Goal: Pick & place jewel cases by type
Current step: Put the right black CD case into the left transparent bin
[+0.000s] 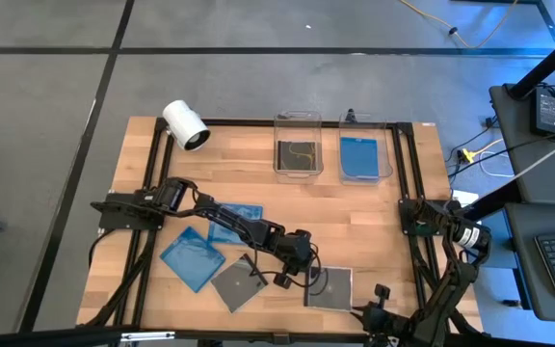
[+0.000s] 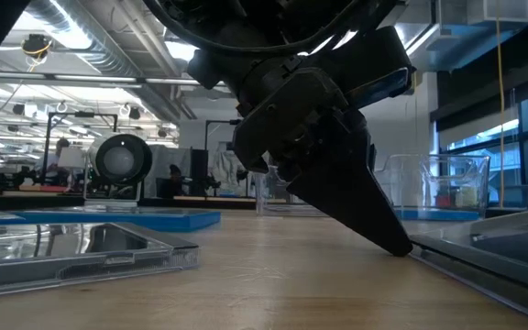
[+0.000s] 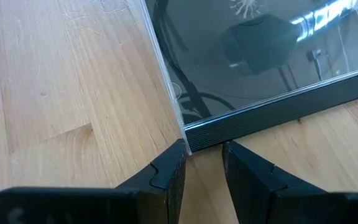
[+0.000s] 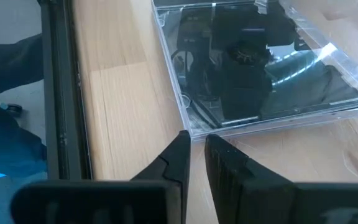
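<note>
L claw [image 3: 204,163] is low on the worktop [image 1: 355,207], fingers a little apart and closed on a corner of a dark case [image 1: 329,286] near the front edge. R claw [image 4: 196,149] is down at the front edge too, fingers nearly together, pinching the edge of a dark case [image 4: 260,68]. W/ the high view: a second dark case [image 1: 242,285] lies tilted just left of the first, a blue case [image 1: 192,257] beside it, another blue one [image 1: 244,214] partly under the L arm. At the back, two clear bins: left bin [image 1: 298,145] holds a dark case, right bin [image 1: 365,146] a blue one. White camera [image 1: 186,125] at back left.
</note>
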You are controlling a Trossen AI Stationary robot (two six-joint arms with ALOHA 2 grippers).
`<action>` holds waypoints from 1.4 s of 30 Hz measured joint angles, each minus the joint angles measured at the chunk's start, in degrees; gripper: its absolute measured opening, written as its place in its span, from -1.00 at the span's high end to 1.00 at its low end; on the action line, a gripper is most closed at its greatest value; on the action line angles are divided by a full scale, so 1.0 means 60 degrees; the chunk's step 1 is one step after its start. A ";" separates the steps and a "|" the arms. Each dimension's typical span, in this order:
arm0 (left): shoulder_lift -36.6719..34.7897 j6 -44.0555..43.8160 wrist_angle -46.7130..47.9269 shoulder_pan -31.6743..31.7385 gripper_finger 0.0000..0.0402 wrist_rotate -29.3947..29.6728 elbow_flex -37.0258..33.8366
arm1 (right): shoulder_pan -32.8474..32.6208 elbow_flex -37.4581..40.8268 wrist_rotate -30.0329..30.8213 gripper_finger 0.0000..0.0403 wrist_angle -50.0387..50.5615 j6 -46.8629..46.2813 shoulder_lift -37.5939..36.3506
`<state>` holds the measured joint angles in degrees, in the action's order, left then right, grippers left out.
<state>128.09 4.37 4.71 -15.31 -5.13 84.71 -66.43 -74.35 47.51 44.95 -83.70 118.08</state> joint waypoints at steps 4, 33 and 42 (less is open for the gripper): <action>0.0000 -0.0042 0.0004 -0.0004 0.48 0.0004 0.0000 | 0.0000 0.0000 0.0003 0.75 -0.0003 0.0009 0.0000; 0.0007 -0.0290 0.0004 -0.0004 0.48 0.0132 0.0004 | 0.0091 -0.0721 0.1949 0.75 0.0302 0.1755 -0.0033; 0.0007 -0.0362 -0.0029 0.0007 0.47 0.0168 0.0004 | 0.0116 -0.0711 0.3150 0.75 0.0313 0.2333 -0.0033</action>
<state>128.14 2.20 4.54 -15.27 -4.12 84.73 -65.74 -78.61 66.41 46.83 -69.70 117.89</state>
